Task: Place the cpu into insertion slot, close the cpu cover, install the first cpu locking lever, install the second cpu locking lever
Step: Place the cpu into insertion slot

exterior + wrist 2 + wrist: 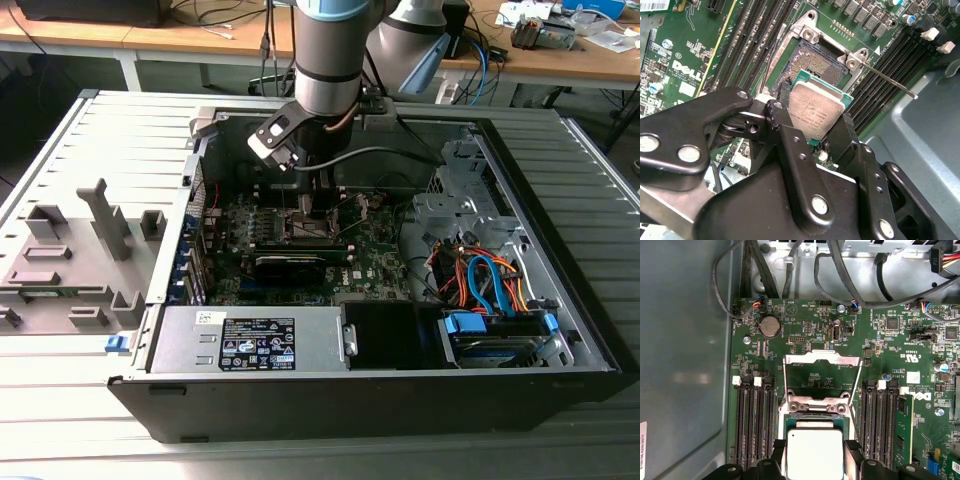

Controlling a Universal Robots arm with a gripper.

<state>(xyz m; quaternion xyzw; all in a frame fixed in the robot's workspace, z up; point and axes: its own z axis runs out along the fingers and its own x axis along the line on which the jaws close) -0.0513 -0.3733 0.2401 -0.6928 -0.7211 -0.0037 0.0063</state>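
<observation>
Toward the far side of the open computer case (400, 405) in the exterior view, the gripper (303, 205) hangs low over the motherboard (375, 258). In the second wrist view its fingers (790, 145) are pinched on two opposite edges of the cpu (815, 107), holding it at the insertion slot (817, 60), whose pin field lies bare. The cpu covers only part of the socket and looks a little turned against the silver rim. I cannot tell whether it already touches.

That is the main risk as I judge it. If the cpu goes down off-square or off-centre, a corner could land on the pins and bend them. The chip could also end up riding on the rim instead of sitting inside it. A thin edge grip like this could let it tip or slip as well.

In the first wrist view the cpu cover (822, 359) stands swung open and the locking levers (856, 385) are released, so neither looks to be in the way.
</observation>
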